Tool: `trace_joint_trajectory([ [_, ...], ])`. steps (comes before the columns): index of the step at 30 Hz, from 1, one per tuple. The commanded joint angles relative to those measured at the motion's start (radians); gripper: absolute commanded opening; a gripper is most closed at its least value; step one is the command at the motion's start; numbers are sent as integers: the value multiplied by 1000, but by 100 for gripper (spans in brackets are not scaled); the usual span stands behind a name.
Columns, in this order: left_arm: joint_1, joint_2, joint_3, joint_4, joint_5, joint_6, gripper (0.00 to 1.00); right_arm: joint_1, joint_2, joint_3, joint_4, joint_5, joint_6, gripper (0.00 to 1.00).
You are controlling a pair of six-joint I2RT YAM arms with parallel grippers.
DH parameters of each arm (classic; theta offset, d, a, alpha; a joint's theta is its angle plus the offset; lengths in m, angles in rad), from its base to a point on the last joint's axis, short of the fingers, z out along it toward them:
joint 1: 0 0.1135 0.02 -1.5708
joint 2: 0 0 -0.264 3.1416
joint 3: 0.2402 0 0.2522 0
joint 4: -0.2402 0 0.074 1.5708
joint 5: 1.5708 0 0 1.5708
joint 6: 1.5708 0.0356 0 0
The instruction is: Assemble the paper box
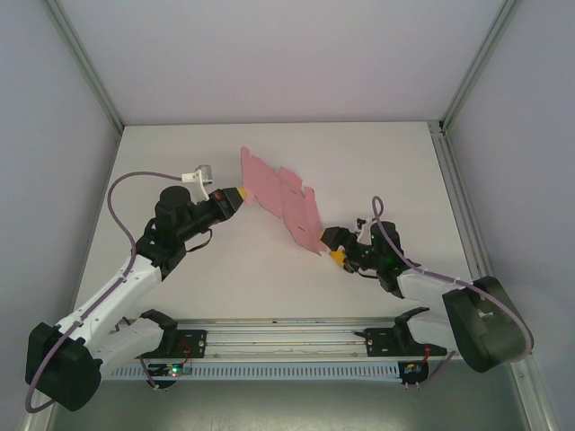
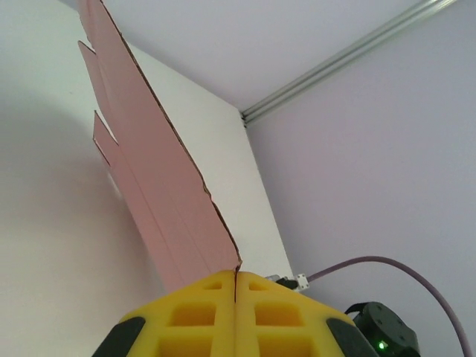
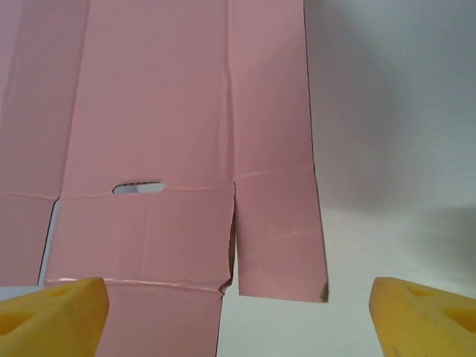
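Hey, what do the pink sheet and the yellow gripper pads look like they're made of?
Paper box: thin matte card, probably; its creases hold sharp and a cut edge shows brown fibre. Left gripper pads: likely firm rubber or plastic, matte yellow, with moulded square recesses.

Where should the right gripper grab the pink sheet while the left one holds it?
Probably the small end flap of the paper box, straight on from its free edge. It lies just ahead, between the fingers of the open right gripper, opposite the end pinched by the left gripper.
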Motion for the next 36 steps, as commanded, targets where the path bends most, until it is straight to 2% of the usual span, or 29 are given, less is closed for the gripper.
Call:
trace_joint_trajectory([
  [1,-15,-25,20,-50,-57,-33,0,38,41,2,105,20,170,92],
  [4,-16,-33,7,-43,-47,-47,0,57,69,-36,192,132,264,92],
  [6,-16,-34,10,-60,-42,-46,0,62,91,-33,213,175,269,90],
  [8,-16,-31,15,-79,-30,-41,0,62,125,-11,257,186,264,85],
  [11,-18,-35,13,-93,-22,-38,0,66,187,28,327,183,275,70],
  [16,-18,-52,16,-141,-42,-26,0,58,284,56,515,142,287,62],
  [18,-18,-62,11,-153,-47,-19,0,51,286,75,523,146,262,57],
  [24,-18,-67,9,-178,-30,7,0,24,244,178,236,126,44,42],
  [29,-18,-78,2,-196,-44,23,0,17,222,227,137,129,-45,19],
  [33,-18,-111,-1,-243,-41,64,0,13,143,291,-95,218,-230,4],
  [34,-17,-124,6,-282,-58,73,6,11,115,308,-155,246,-295,0],
  [35,-18,-139,17,-339,-90,87,25,10,85,329,-213,269,-367,0],
  [36,-18,-160,31,-414,-140,105,60,9,51,352,-262,286,-462,0],
])
